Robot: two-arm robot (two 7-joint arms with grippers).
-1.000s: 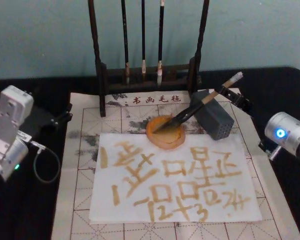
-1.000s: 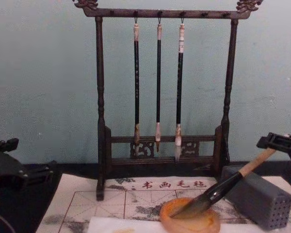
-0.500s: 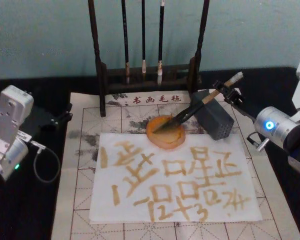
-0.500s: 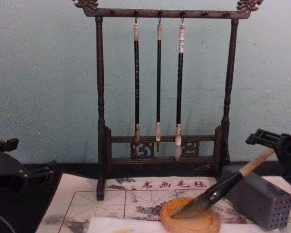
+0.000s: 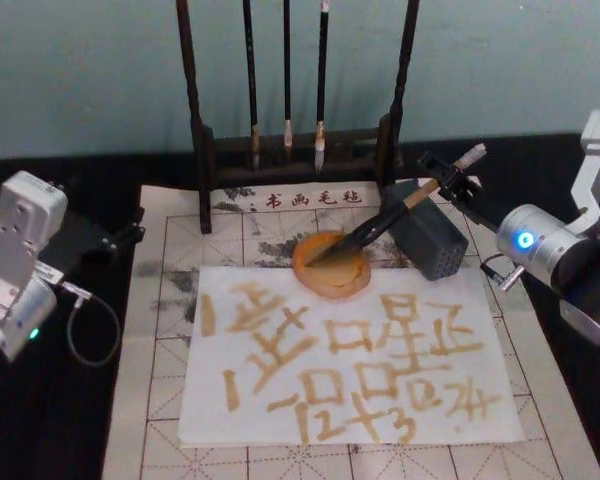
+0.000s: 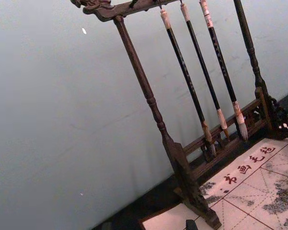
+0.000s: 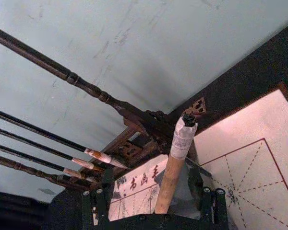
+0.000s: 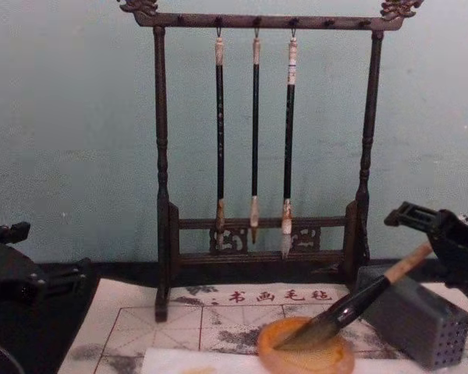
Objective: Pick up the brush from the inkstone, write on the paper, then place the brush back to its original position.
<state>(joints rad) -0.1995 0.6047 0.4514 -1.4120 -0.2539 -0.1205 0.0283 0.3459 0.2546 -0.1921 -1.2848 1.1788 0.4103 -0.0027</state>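
Two right gripper (image 5: 448,186) fingers gape around the brush (image 5: 380,222), leaning from the inkstone (image 5: 330,282) with shaft raised for grasping; left gripper (image 5: 128,236) parked

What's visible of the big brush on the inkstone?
The brush has a tan wooden upper shaft, thick black lower section, dark bristle tuft and whitish end cap. It lies tilted, tuft resting in the orange inkstone, shaft leaning on the grey block, cap up toward the robot's right. The right tool straddles the tan shaft, open, not clamped.
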